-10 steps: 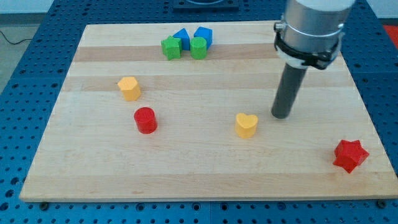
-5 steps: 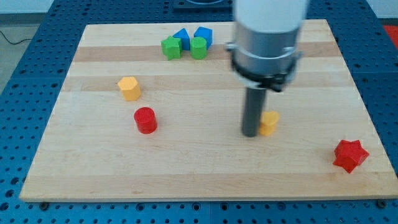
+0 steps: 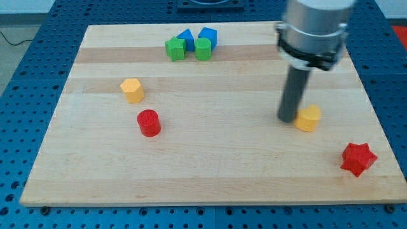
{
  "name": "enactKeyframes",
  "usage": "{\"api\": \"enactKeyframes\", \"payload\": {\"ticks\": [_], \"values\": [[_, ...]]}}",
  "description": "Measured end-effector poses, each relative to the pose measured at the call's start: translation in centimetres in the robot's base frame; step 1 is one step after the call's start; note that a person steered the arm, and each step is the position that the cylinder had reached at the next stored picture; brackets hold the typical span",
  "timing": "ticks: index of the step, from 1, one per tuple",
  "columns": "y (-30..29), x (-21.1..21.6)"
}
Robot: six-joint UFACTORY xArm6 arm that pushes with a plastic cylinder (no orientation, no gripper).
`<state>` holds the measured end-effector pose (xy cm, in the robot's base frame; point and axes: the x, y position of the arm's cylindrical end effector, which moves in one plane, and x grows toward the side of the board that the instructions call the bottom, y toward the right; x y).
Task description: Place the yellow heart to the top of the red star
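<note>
The yellow heart (image 3: pixel 309 118) lies on the wooden board right of centre. My tip (image 3: pixel 287 119) rests on the board and touches the heart's left side. The red star (image 3: pixel 358 159) sits near the board's bottom right corner, below and to the right of the heart, a clear gap apart from it.
A yellow hexagon block (image 3: pixel 132 90) and a red cylinder (image 3: pixel 149 123) lie at the left. Two green blocks (image 3: pixel 175 48) (image 3: pixel 203 48) and two blue blocks (image 3: pixel 186 38) (image 3: pixel 208 36) cluster at the top centre. The board's right edge (image 3: pixel 372 102) is well clear of the heart.
My tip swung to the heart's left side and has pushed it to the right and slightly up, closer to the red star. The other blocks have not moved.
</note>
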<state>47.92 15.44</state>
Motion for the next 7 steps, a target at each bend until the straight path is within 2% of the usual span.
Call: {"api": "enactKeyframes", "payload": {"ticks": [1,2,3,5,7], "values": [[2.3,1.0],[0.3,-1.7],[0.0,-1.9],[6.3,1.6],[5.8,-1.6]]}}
